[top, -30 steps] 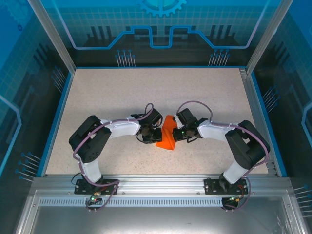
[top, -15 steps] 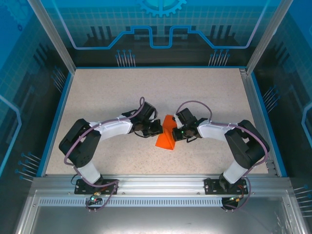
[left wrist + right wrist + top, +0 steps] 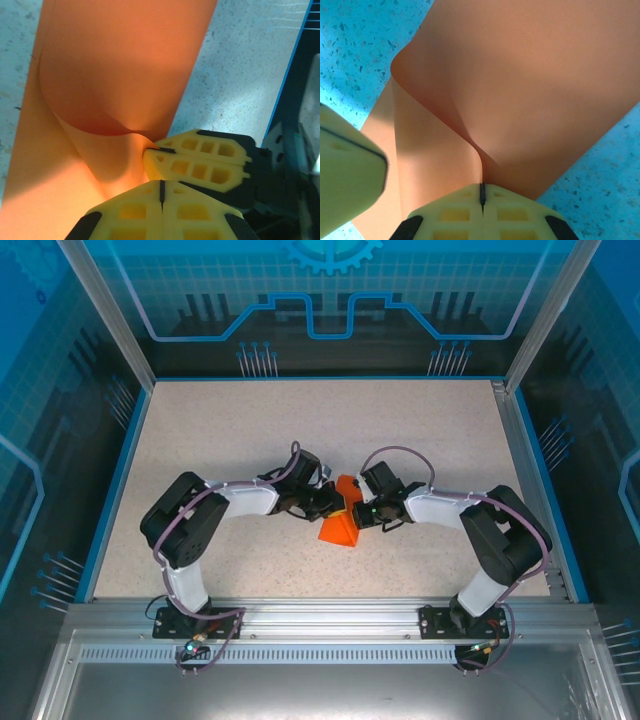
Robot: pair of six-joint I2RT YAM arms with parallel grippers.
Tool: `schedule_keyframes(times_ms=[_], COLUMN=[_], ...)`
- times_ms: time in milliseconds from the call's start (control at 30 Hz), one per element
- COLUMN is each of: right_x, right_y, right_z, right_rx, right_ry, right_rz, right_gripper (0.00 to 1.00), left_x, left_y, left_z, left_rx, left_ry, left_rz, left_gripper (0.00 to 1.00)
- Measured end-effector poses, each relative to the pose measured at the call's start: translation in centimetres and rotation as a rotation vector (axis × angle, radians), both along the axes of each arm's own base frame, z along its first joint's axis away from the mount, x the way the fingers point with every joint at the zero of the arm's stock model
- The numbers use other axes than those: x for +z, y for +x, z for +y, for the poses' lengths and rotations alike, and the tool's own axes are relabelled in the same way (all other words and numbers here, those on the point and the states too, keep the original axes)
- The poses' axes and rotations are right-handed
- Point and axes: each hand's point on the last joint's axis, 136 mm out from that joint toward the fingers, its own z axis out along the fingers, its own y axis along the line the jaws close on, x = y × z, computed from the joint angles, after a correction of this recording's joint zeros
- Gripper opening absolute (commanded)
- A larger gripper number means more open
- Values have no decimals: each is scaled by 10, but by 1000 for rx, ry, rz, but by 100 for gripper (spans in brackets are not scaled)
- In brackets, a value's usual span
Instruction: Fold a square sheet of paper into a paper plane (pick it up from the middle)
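Note:
The square sheet of paper (image 3: 340, 528) is bright orange and buckled into a raised fold at mid-table. My right gripper (image 3: 357, 510) is shut on its right side; in the right wrist view the paper (image 3: 520, 75) creases straight into the closed jaws (image 3: 481, 187). My left gripper (image 3: 330, 503) is shut and its tips (image 3: 161, 182) hover over the paper (image 3: 125, 75) near the right gripper (image 3: 150, 150). No paper shows in the left jaws' slit. The left fingers (image 3: 350, 175) also show at the right wrist view's left edge.
The speckled table (image 3: 250, 430) has free room on all sides of the paper. Blue rails (image 3: 120, 470) and transparent walls close it in. The aluminium base frame (image 3: 320, 615) runs along the near edge.
My left gripper moved right to the paper's upper left, closed fully, and is now near the right gripper's tips. The right gripper kept its grip and place.

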Motion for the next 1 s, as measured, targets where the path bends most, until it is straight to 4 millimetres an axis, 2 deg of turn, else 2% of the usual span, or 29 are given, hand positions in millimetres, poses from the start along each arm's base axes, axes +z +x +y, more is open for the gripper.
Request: schedule_keyframes(times_ms=[400, 500, 600, 700, 800, 867, 933, 1000], right_x=[0, 0, 0, 2, 12, 26, 41, 55], right_y=[1, 1, 1, 0, 0, 1, 4, 4], right_z=[1, 1, 1, 2, -1, -2, -5, -6], right_rx=[0, 0, -5, -16, -35, -50, -72, -88], right_ry=[3, 5, 8, 16, 24, 42, 64, 99], right_rz=[-3, -3, 1, 6, 1, -23, -53, -76], right_gripper=[4, 7, 13, 25, 35, 41, 42, 35], left_x=[-35, -35, -36, -36, -36, -36, -36, -36], left_y=[-3, -2, -3, -2, -2, -2, -2, -2], left_z=[2, 1, 2, 1, 1, 1, 1, 1], left_rx=[-1, -2, -2, -4, -5, -5, -5, -5], left_ry=[38, 34, 28, 20, 18, 18, 18, 17], left_rz=[55, 54, 48, 38, 33, 31, 31, 31], left_gripper=[0, 0, 0, 0, 0, 0, 0, 0])
